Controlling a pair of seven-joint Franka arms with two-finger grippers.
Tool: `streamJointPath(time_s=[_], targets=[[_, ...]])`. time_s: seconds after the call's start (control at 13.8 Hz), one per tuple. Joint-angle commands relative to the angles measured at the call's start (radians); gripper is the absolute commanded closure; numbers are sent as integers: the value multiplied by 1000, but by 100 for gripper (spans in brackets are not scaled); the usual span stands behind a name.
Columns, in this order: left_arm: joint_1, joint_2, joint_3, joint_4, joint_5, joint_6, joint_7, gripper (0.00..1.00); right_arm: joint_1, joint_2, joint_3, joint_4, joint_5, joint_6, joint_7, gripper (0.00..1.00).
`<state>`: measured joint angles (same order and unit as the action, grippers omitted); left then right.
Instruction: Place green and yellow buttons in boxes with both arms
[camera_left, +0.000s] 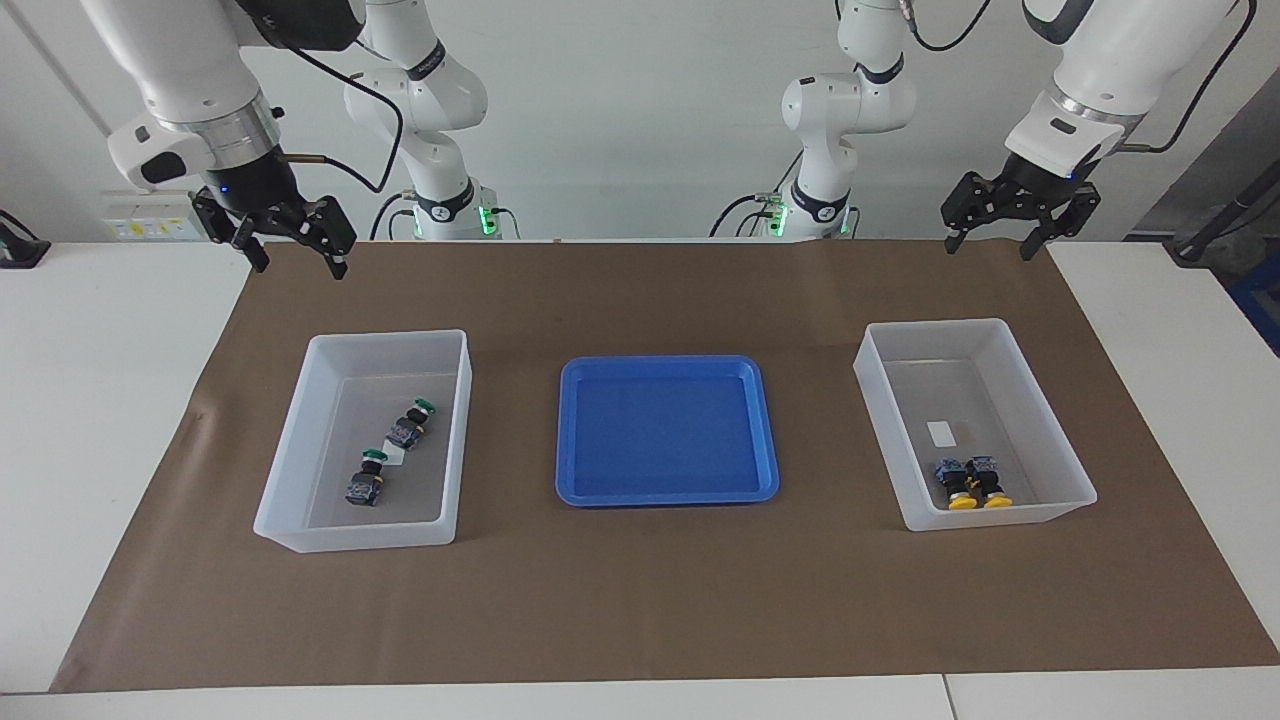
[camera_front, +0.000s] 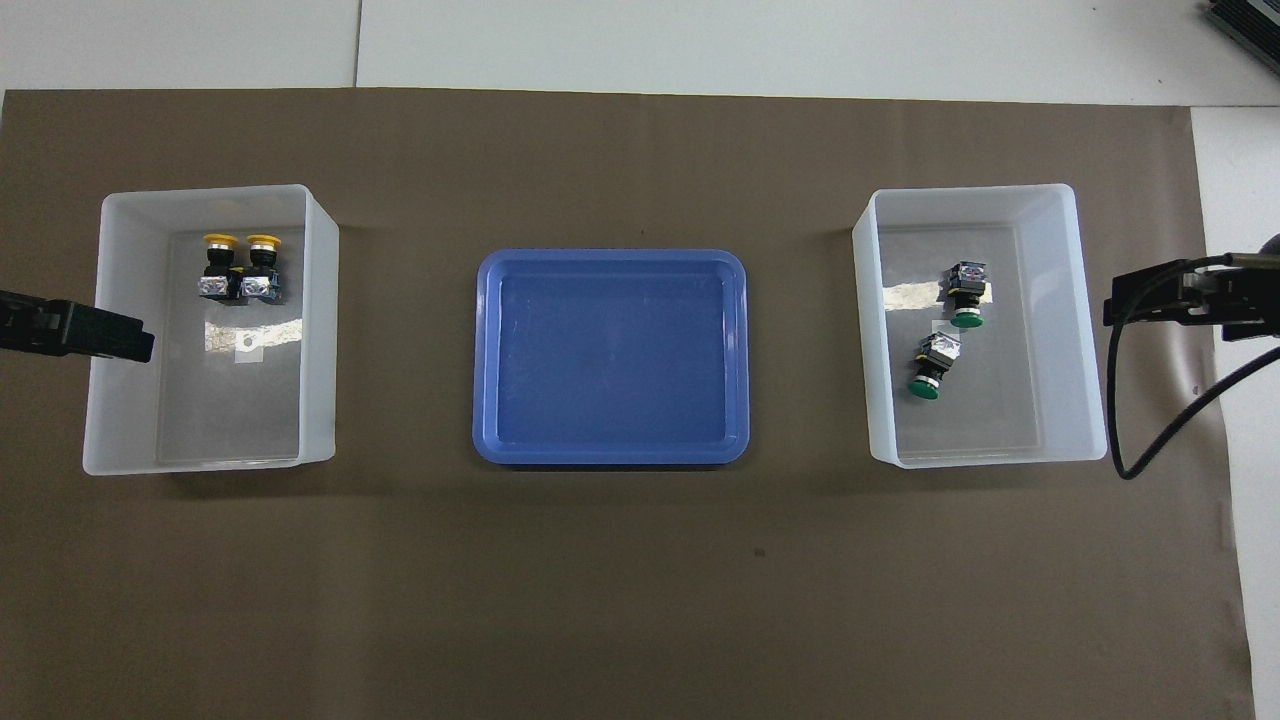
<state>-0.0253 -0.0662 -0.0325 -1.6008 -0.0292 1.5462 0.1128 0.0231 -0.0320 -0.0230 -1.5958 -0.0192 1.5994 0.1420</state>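
Hanging left gripper (camera_left: 986, 240): it is hovering with fingers spread and nothing between them, over the outer side of its bin, at the left arm's end of the table
Right gripper (camera_left: 295, 262): it is hovering likewise with fingers parted and empty, by the outer side of its bin at the right arm's end
Yellow buttons (camera_front: 240, 268): the two are lying side by side and touching in the left arm's bin (camera_left: 1060, 430), caps pointing away from the robots; long axes are running along the bin's length
Green buttons (camera_front: 945, 335): the two are lying apart in the right arm's bin (camera_left: 290, 440), caps pointing toward the robots, one slightly skewed
Blue tray (camera_left: 570, 440): it is sitting between the bins, holding nothing
Progress: judging by all four buttons resting in bins, the task is looking complete
Coming move: each arm is nearer its own bin; no reach seems called for, so both are probably pulling clear
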Motion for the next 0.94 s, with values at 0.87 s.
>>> streamJointPath(time_s=[0.87], targets=[[-4, -26, 6, -34, 18, 31, -2, 0, -3, -16, 5, -13, -5, -13, -7, 0]])
